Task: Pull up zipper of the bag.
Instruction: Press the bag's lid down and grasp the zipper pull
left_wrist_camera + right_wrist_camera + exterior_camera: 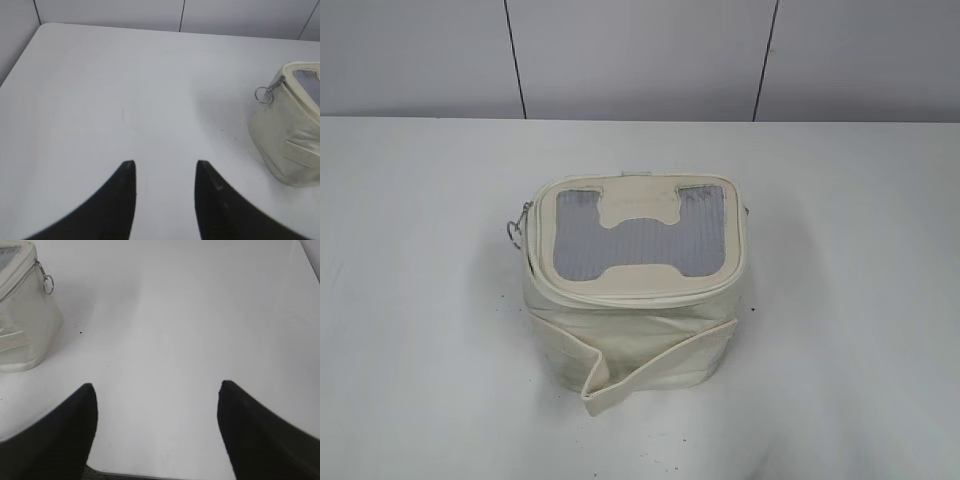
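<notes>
The cream-white boxy bag (635, 330) stands mid-table with its cream lid and grey H-shaped mesh patch facing up and a loose strap across its front. The thin cream zipper (630, 294) circles the lid edge. A silver ring pull (516, 232) hangs at the bag's left side. It also shows in the left wrist view (263, 95), and another ring pull shows in the right wrist view (48, 286). My left gripper (165, 162) is open and empty, left of the bag (290, 135). My right gripper (157, 385) is open and empty, right of the bag (25, 325). Neither gripper shows in the exterior view.
The white table (420, 350) carries the bag, with a grey panelled wall (640, 55) behind it. The table's near edge shows under my right gripper (150, 475). A few dark specks lie on the table beside the bag.
</notes>
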Robot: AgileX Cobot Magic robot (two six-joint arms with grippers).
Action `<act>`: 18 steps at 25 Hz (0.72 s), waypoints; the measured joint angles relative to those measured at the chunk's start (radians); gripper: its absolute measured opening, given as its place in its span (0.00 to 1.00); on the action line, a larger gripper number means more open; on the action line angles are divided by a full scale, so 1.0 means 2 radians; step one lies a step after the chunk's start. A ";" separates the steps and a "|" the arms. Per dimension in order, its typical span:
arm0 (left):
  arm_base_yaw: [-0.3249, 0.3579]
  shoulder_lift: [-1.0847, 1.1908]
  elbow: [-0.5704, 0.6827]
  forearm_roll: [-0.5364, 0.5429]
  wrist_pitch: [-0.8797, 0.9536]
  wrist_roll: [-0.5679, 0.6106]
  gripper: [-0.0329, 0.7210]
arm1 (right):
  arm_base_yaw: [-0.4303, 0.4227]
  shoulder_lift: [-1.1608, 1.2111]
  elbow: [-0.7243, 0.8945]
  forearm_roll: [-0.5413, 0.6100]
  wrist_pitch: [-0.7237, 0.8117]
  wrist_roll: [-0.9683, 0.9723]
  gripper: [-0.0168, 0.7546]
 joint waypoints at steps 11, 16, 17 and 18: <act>-0.002 0.000 -0.002 -0.009 -0.008 0.000 0.45 | 0.000 0.000 0.000 0.000 -0.001 0.000 0.78; -0.005 0.011 -0.015 -0.014 -0.103 0.008 0.45 | 0.000 0.039 -0.013 0.010 -0.044 0.000 0.78; -0.006 0.019 -0.015 -0.014 -0.117 0.018 0.45 | 0.000 0.056 -0.015 0.017 -0.069 0.000 0.78; -0.006 0.033 -0.015 -0.014 -0.133 0.024 0.45 | 0.000 0.076 -0.017 0.026 -0.089 0.000 0.78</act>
